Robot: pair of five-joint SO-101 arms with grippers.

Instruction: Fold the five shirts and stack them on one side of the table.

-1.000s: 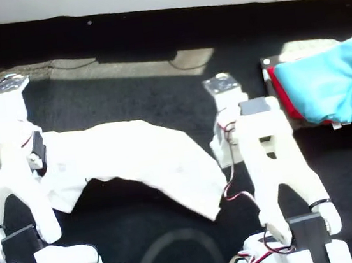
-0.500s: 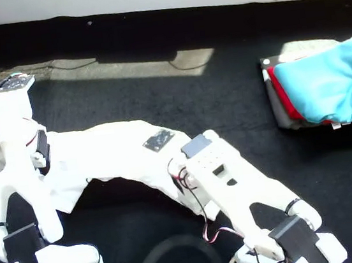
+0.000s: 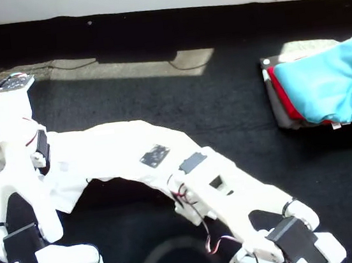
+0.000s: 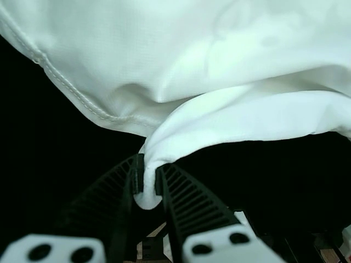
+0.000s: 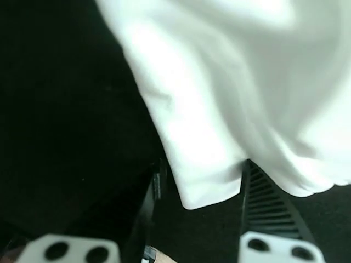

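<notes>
Shirts lie in two places in the high view. A white shirt is spread out on the left half of the black table. It is wrinkled and its near edge curves like a bridge. Far to the right sits a pile. A blue shirt is on top, a red shirt is under it, and a grey layer is at the bottom. The pile is well apart from the white shirt. The left arm stands at the left end of the white shirt. The right arm leans across from the near right side, and its tip is at the near edge of the white shirt. A patch of sun falls on the far part of the table.

In the left wrist view, the left gripper is pinched tight on a fold of the white shirt. The two black fingers are pressed close with the cloth squeezed between them. The rest of the cloth spreads away from the fingers over the dark table.

In the right wrist view, the right gripper has its fingers spread wide. A corner of the white shirt hangs in the gap between them. I cannot tell if the fingers touch the cloth. The dark table is beside the cloth.
</notes>
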